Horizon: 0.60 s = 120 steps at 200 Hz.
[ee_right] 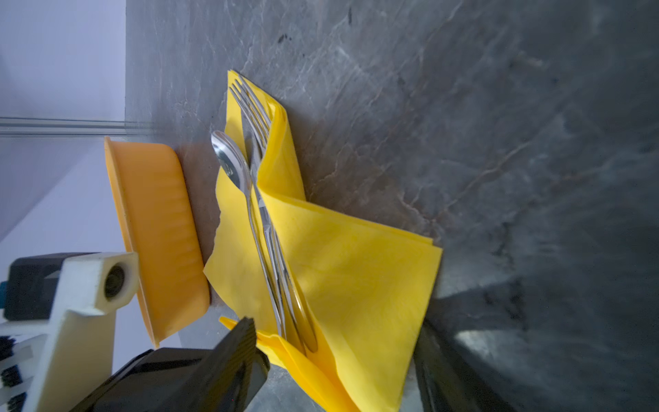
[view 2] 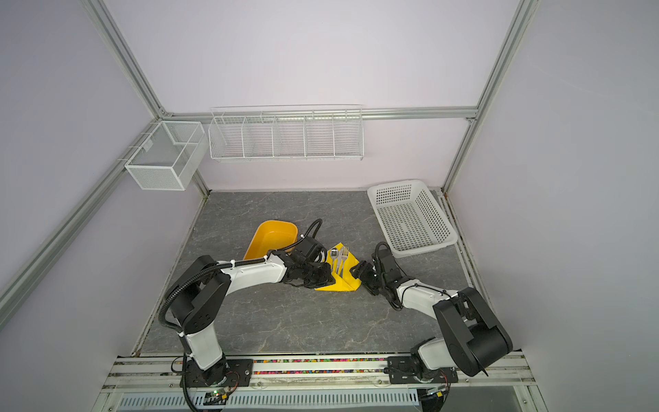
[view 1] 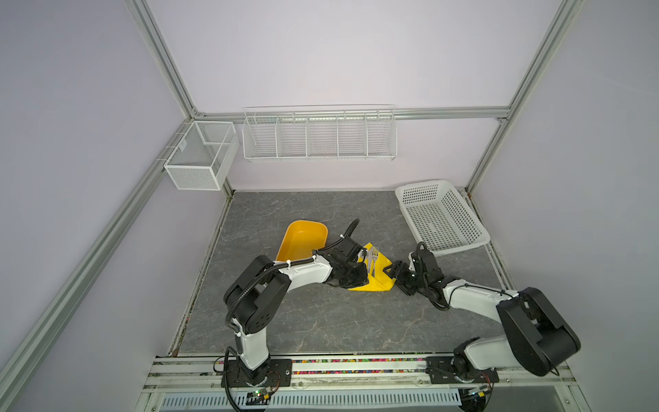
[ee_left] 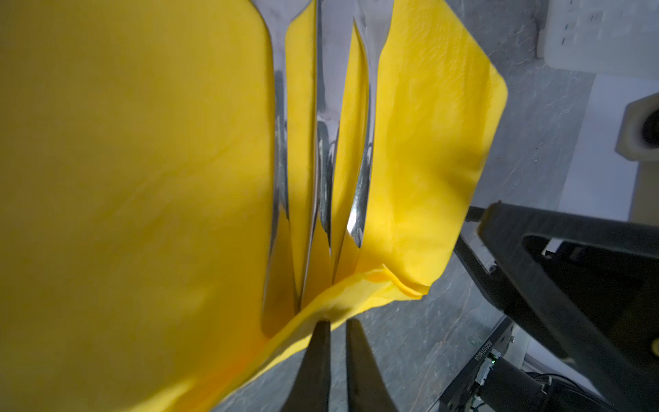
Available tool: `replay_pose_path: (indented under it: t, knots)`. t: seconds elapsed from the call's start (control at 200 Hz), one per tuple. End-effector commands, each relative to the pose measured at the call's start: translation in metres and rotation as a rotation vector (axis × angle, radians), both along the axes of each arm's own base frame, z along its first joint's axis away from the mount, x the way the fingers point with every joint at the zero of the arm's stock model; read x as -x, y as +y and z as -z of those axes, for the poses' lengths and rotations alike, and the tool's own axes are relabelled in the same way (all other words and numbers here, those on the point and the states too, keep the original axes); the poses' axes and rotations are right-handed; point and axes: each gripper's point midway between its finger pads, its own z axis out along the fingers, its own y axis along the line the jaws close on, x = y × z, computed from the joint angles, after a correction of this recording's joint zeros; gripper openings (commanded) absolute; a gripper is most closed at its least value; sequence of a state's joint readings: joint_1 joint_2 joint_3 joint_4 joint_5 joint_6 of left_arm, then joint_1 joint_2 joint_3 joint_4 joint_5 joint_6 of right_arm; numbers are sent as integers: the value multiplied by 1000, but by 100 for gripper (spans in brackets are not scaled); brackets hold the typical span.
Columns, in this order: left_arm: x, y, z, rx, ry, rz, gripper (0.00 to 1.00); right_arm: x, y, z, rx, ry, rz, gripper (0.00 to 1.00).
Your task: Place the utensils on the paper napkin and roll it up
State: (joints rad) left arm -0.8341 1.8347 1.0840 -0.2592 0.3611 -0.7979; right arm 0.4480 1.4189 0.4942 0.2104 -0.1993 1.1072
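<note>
The yellow paper napkin (view 1: pixel 379 282) (view 2: pixel 344 285) lies mid-table with its right side still open. On it rest the utensils (view 1: pixel 372 262) (view 2: pixel 340 262), handles close together (ee_left: pixel 322 160); a fork (ee_right: pixel 253 107) and a spoon (ee_right: pixel 228 160) show their heads. My left gripper (view 1: pixel 366 275) (view 2: pixel 331 280) (ee_left: pixel 338 323) comes from the left, shut on the paper napkin's near edge (ee_left: pixel 338 303), which is lifted over the handle ends. At the napkin's right edge, my right gripper (view 1: pixel 392 273) (view 2: pixel 356 274) (ee_right: pixel 335 356) is open, holding nothing, with the open flap (ee_right: pixel 356 285) in front of it.
An orange-yellow tub (view 1: pixel 303 237) (view 2: pixel 274 235) (ee_right: pixel 160 221) sits just left of the napkin, behind my left arm. A white perforated basket (view 1: pixel 442 217) (view 2: pixel 410 217) stands at the back right. A wire rack (view 1: pixel 319 137) and a mesh box (view 1: pixel 201 157) hang on the walls.
</note>
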Motion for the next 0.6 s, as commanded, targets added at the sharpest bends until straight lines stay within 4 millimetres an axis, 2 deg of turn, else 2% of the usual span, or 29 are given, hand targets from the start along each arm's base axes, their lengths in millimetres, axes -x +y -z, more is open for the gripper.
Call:
replay_pose_path:
  t: [0.0, 0.235, 0.36, 0.49, 0.595]
  knots:
    - [-4, 1, 4, -33, -16, 3, 12, -7, 5, -3, -53, -21, 8, 73]
    - [-6, -1, 7, -33, -13, -1, 12, -19, 15, -11, -87, -70, -35, 72]
    - [-7, -2, 6, -28, -12, -3, 12, -20, 26, -24, -136, -116, -93, 72]
    - [-9, -2, 6, -22, -12, -6, 12, -16, 41, -34, -227, -115, -145, 72]
    - [-10, -2, 5, -18, -11, -10, 12, -5, 44, -26, -221, -75, -152, 72]
